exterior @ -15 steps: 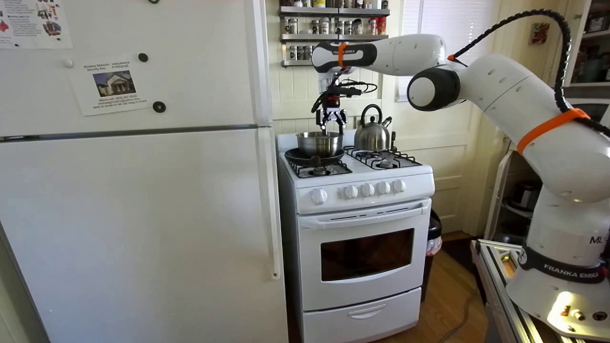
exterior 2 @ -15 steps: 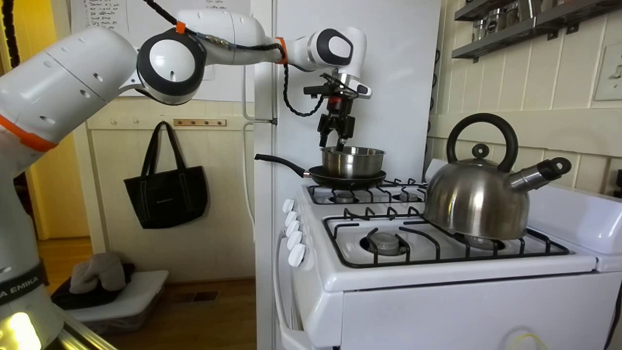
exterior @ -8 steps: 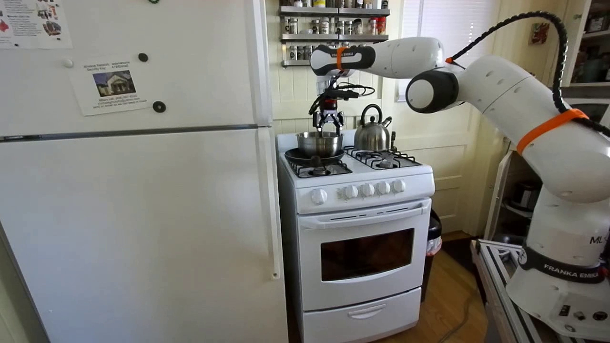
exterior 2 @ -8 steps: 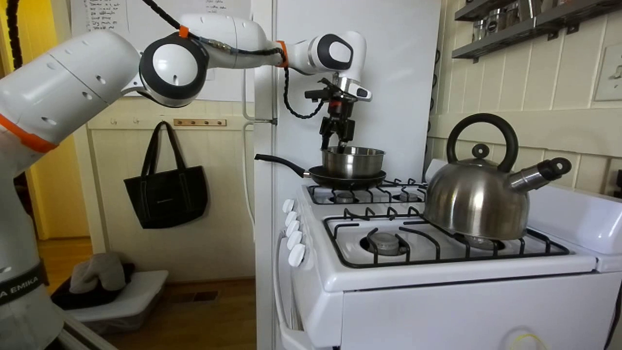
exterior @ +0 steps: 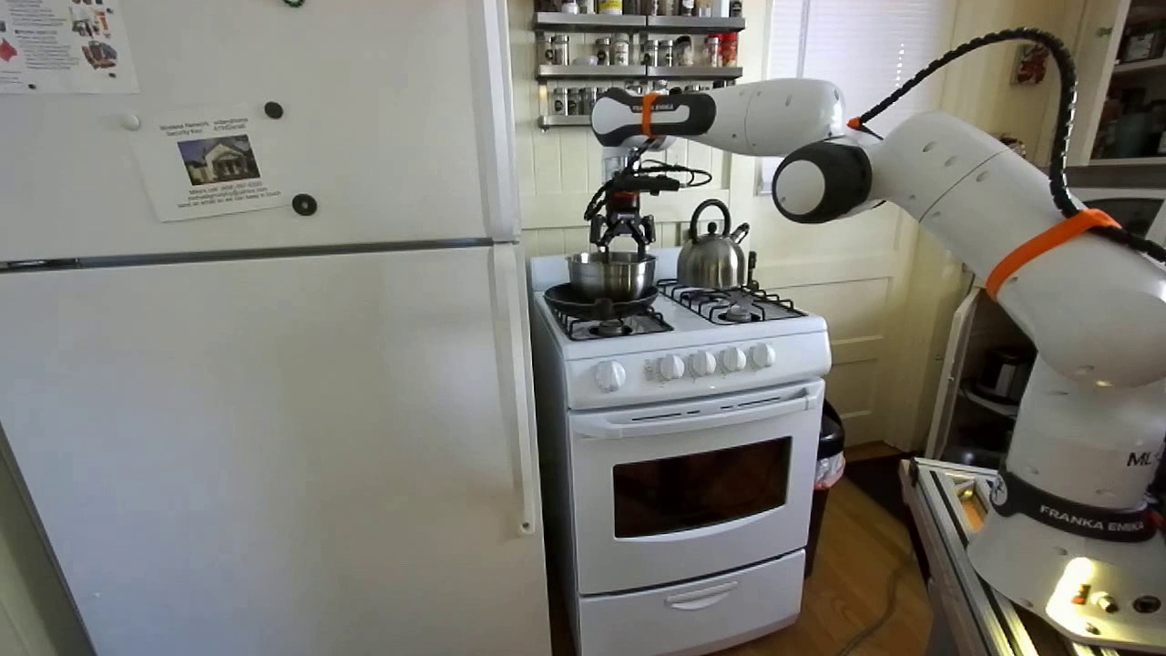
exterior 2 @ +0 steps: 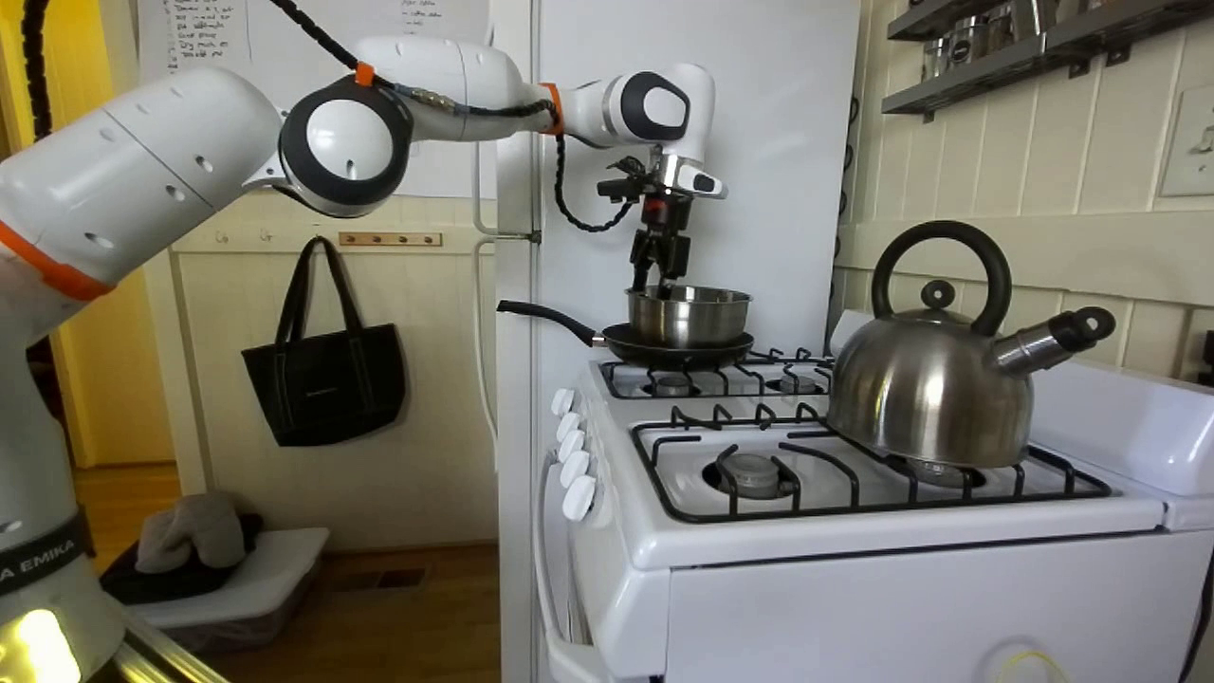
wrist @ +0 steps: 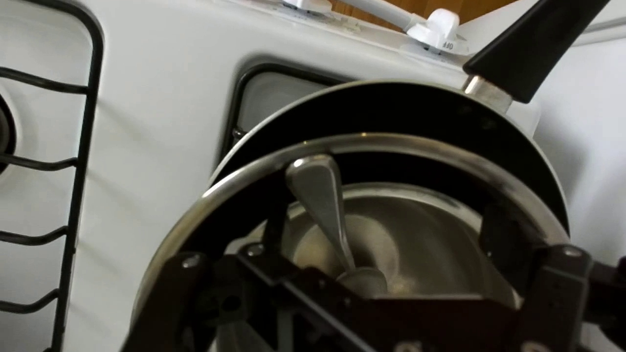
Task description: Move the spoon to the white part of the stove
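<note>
A metal spoon (wrist: 320,195) leans inside the steel pot (wrist: 430,146), its handle end up near the rim and its bowl partly covered by the gripper in the wrist view. In both exterior views the pot wall hides the spoon. My gripper (exterior 2: 652,288) points down at the pot's opening, fingertips about level with the rim or just inside. Its jaws (wrist: 391,232) stand wide apart, the spoon handle between them and nearer the left finger (wrist: 276,225), apparently ungripped. The white part of the stove (wrist: 161,98) shows between the burner grates in the wrist view.
The pot sits in a black frying pan (exterior 2: 678,356), whose handle (exterior 2: 545,316) sticks out over the stove front. A kettle (exterior 2: 929,389) stands on a rear burner. Black grates (exterior 2: 825,517) cover the burners. A tall white fridge (exterior: 273,410) rises beside the stove.
My gripper has come down toward the pot and shifted slightly sideways, leftward in an exterior view, with its jaws staying apart. Pot, pan and kettle stand where they were.
</note>
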Robot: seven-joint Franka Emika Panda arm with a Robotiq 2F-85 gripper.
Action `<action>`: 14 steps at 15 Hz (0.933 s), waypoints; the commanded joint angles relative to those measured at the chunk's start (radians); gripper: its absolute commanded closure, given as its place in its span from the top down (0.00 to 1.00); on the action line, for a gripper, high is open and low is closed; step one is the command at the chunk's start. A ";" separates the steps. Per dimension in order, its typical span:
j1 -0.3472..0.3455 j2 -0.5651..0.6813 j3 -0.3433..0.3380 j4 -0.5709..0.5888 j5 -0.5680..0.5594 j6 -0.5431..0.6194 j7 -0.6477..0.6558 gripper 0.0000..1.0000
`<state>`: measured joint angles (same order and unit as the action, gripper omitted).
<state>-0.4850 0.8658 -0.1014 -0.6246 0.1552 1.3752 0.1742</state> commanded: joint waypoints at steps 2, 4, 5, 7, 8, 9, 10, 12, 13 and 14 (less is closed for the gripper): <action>-0.012 0.068 -0.015 0.110 0.006 -0.049 0.099 1.00; -0.012 0.078 -0.026 0.127 -0.017 -0.083 0.093 1.00; -0.012 0.086 -0.031 0.139 -0.027 -0.099 0.090 1.00; -0.013 0.101 -0.036 0.164 -0.033 -0.124 0.091 1.00; -0.013 0.109 -0.038 0.178 -0.039 -0.138 0.092 1.00; -0.013 0.115 -0.039 0.190 -0.043 -0.150 0.093 0.90; -0.013 0.120 -0.040 0.201 -0.047 -0.159 0.094 0.73; -0.012 0.128 -0.040 0.219 -0.055 -0.180 0.095 0.58; -0.012 0.131 -0.039 0.227 -0.059 -0.187 0.097 0.49; -0.011 0.135 -0.039 0.236 -0.063 -0.194 0.098 0.42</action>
<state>-0.4946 0.9527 -0.1405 -0.4764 0.1119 1.2381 0.2550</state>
